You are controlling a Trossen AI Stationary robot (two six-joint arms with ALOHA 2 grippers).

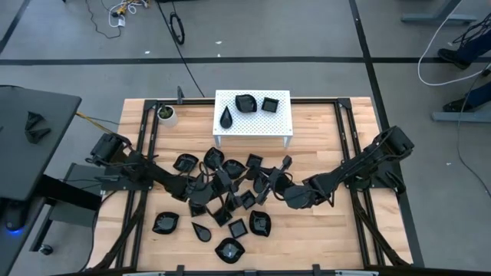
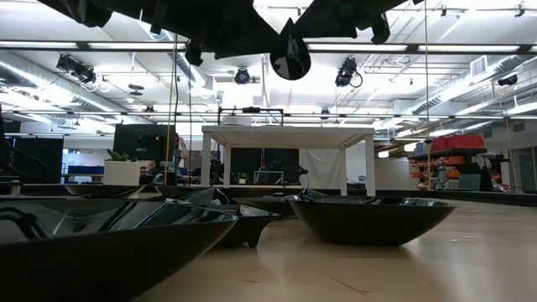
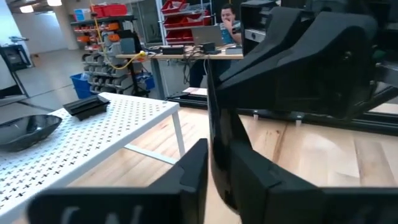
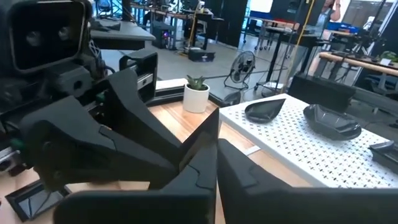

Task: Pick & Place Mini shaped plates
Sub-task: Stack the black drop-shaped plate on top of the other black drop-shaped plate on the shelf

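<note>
Plate (image 3: 214,134) stands on edge, thin between my left claw's (image 3: 214,171) closing fingers, my closed right claw (image 4: 214,149) holding it, white stand (image 1: 253,115) beyond.

Mini shaped plates (image 1: 230,182) at bench centre are partly hidden under both arms; low view crops both hands.
</note>
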